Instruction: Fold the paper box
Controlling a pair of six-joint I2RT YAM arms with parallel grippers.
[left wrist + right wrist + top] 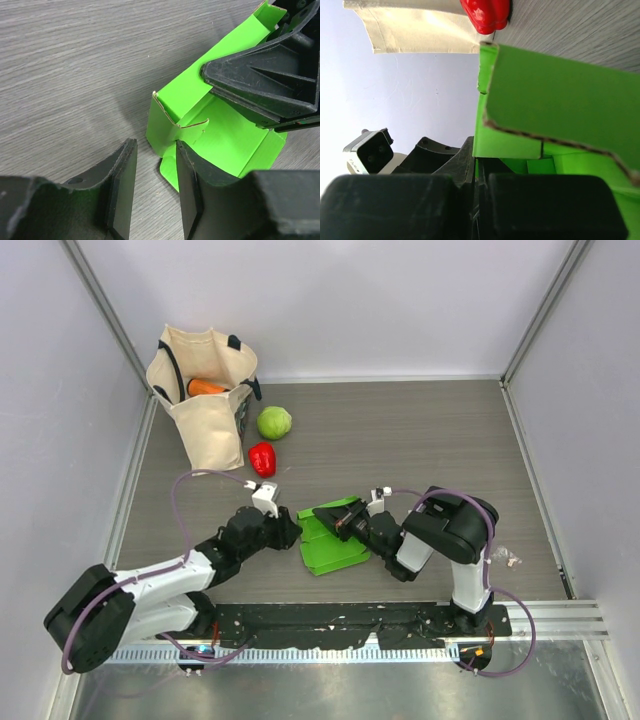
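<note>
- The paper box lies on the wood-grain table, partly folded, with one wall standing up from its flat base. It sits between the two grippers.
- The right gripper reaches in from the box's right side. Its jaws are pressed together on the upright green wall, and the card's edge runs down between the black fingers in the right wrist view.
- The left gripper sits at the box's left edge with its jaws apart. The gap between them shows part of the green card as well as bare table.
- One of the left gripper's fingers overlaps the box's left edge by its far left corner, beside a small notched flap that stands up slightly. I cannot tell whether the finger presses on the card.
- Beyond the box, well apart toward the far left, lie a red pepper and a round pale-green vegetable.
- Farther from the box in the same direction stands a cream canvas bag with something orange inside it.
</note>
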